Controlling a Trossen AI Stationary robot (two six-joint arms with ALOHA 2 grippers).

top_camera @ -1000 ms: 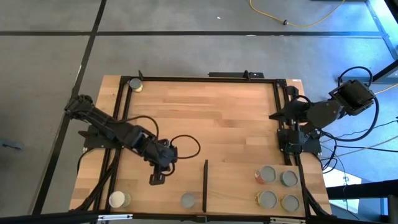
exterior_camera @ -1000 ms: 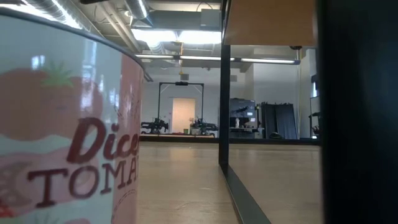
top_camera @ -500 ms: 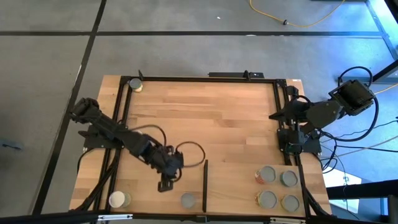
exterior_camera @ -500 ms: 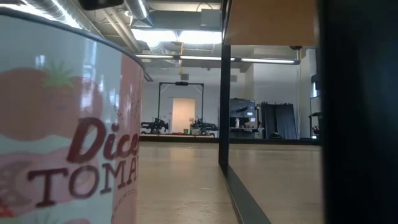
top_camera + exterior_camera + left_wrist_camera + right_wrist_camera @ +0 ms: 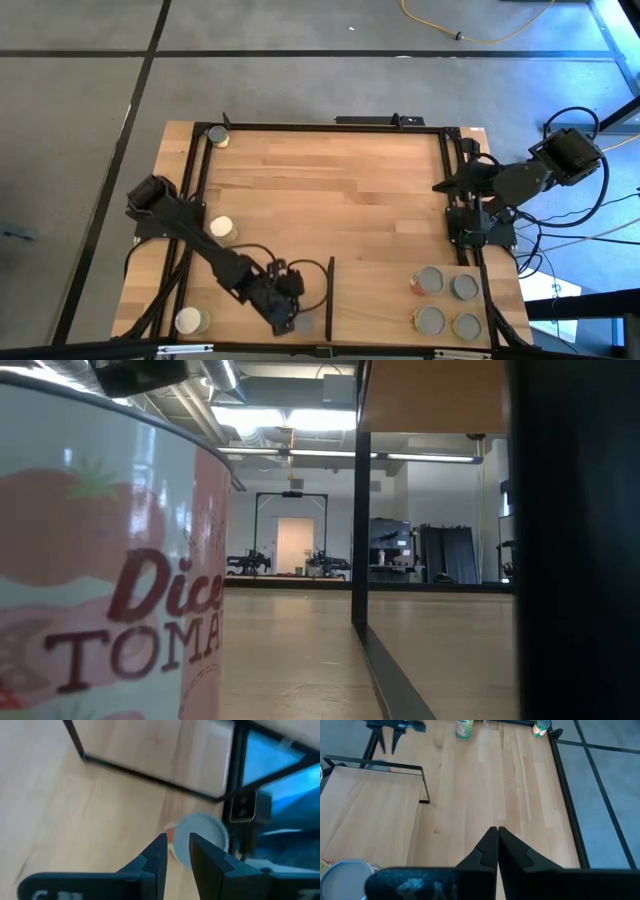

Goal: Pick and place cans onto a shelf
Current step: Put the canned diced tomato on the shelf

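My left gripper (image 5: 288,316) reaches down at the table's near edge, open by a narrow gap, right over a grey-topped can (image 5: 206,831) with a red side; from above the gripper hides much of this can. The fingers (image 5: 159,851) stand short of the can and hold nothing. The can stands just left of the shelf's black strip (image 5: 329,298). On the shelf (image 5: 380,300) stand several cans (image 5: 428,281). My right gripper (image 5: 496,834) is shut and raised at the table's right edge, holding nothing.
Cream-topped cans stand at the left (image 5: 220,228) and near left (image 5: 190,320); another can sits in the far left corner (image 5: 217,135). A red-and-white tomato can (image 5: 100,560) fills the left of the low view. Black frame rails (image 5: 195,200) edge the table.
My left gripper has swung toward the table's near edge and rightward, sinking toward the can beside the shelf's strip. The arm's move has uncovered the cream-topped can at the left. A dark part of the arm has come into the top of the low view.
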